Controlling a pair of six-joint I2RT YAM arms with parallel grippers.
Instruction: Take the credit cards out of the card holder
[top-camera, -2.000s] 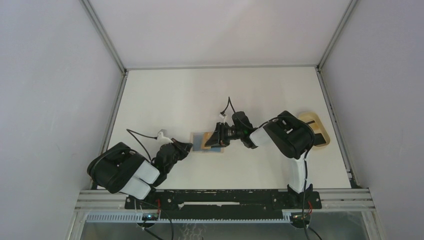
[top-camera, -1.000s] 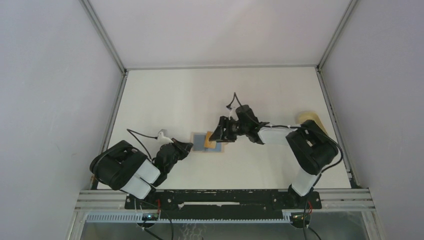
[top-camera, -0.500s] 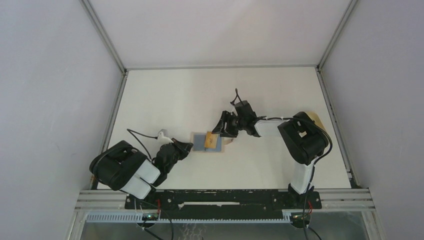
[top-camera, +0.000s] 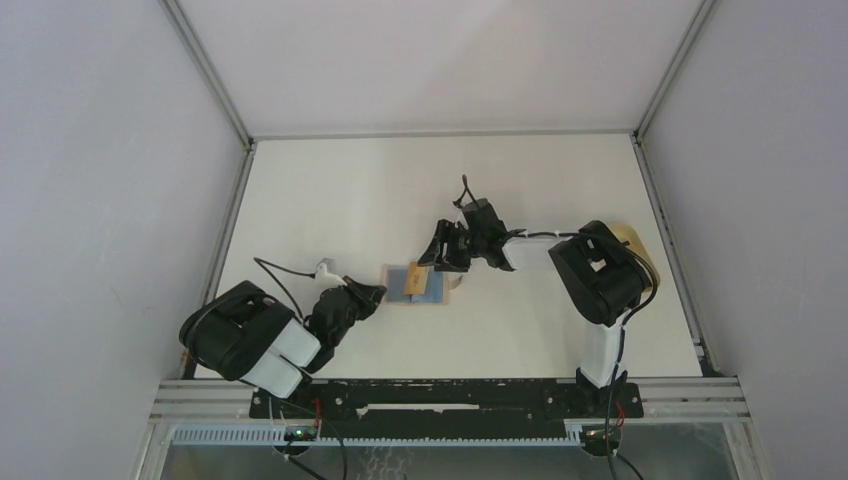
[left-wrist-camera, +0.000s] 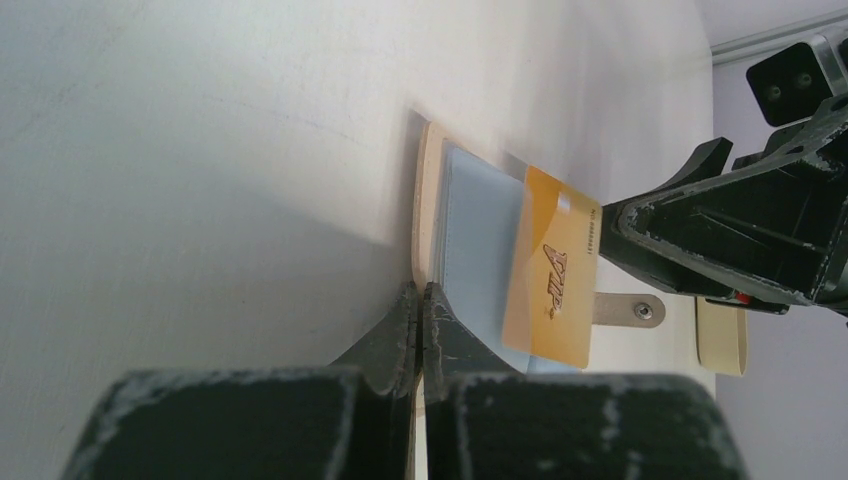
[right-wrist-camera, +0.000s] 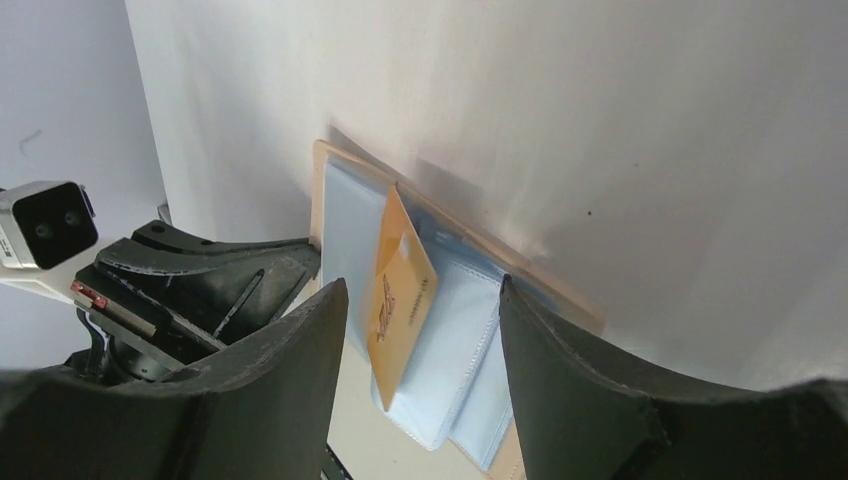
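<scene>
The tan card holder (top-camera: 400, 298) lies open mid-table, its light blue sleeves (left-wrist-camera: 478, 235) facing up. One gold credit card (left-wrist-camera: 556, 282) marked VIP sticks out of a sleeve at a tilt. It shows again in the right wrist view, the credit card (right-wrist-camera: 402, 296) lying partly in the sleeve. My left gripper (left-wrist-camera: 420, 296) is shut on the holder's tan left edge; from above the left gripper (top-camera: 378, 292) touches that side. My right gripper (right-wrist-camera: 420, 290) is open, its fingers either side of the card and apart from it. From above the right gripper (top-camera: 438, 256) sits just past the holder's far right corner.
The holder's snap tab (left-wrist-camera: 630, 310) lies flat to the right. A tan oval tray (top-camera: 626, 236) sits at the right, mostly hidden behind the right arm's elbow. White walls and metal rails bound the table.
My right gripper has drawn back from over the holder toward the far right. The gold card now shows, partly out of the sleeves. The left gripper has stayed put.
</scene>
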